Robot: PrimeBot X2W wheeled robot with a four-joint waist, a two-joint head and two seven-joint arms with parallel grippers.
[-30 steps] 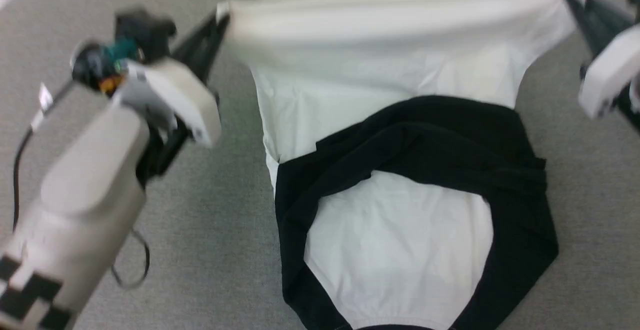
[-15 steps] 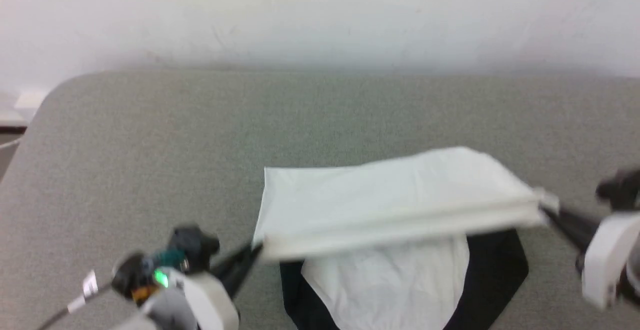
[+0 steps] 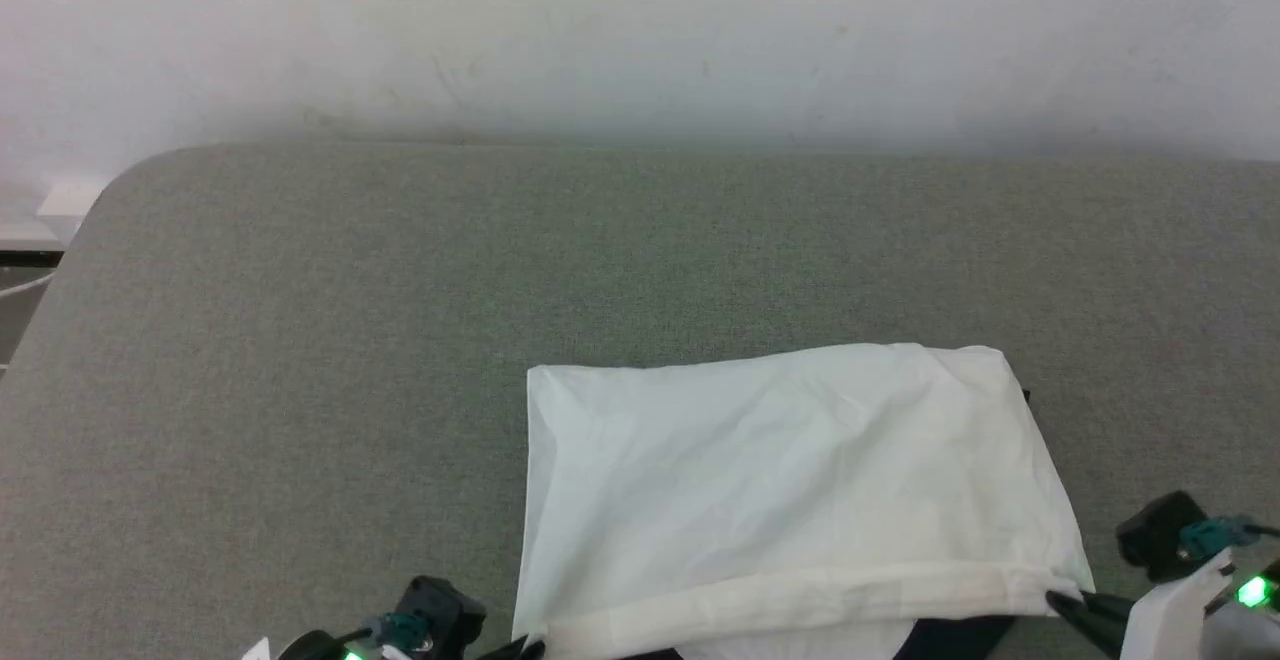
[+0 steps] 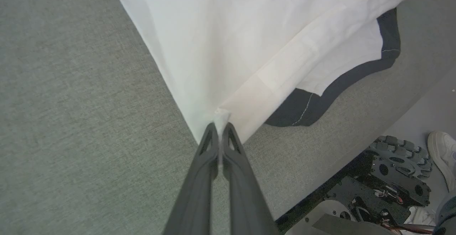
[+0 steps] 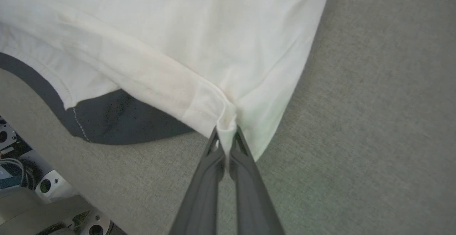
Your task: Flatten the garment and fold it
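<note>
Toward the near edge of the tabletop (image 3: 300, 340), the garment (image 3: 790, 460) lies doubled over itself as a white rectangle. Its folded side faces the tabletop's far edge and its hem band (image 3: 800, 605) runs along the near side. The left gripper (image 4: 220, 126) has its jaws pinched shut on one hem corner, and the right gripper (image 5: 227, 130) is clamped the same way on the other. The band looks stretched fairly straight between them. Some black cloth (image 4: 302, 110) pokes out from under the hem, nearer the tabletop's front edge.

The fold seems nearly laid, so the work now is in setting it down cleanly. Both corners should be lowered together at the same level, with a light outward pull so the band stays straight and no slack bunches in the middle. The side edges of the upper layer should be lined up over the layer beneath. The jaws should part only once the corners rest on cloth. Each gripper should then draw away sideways, low and slow, towards its own side of the tabletop. A snagged corner would likely flip the hem back. The shallow creases across the white panel will probably need smoothing afterwards.
</note>
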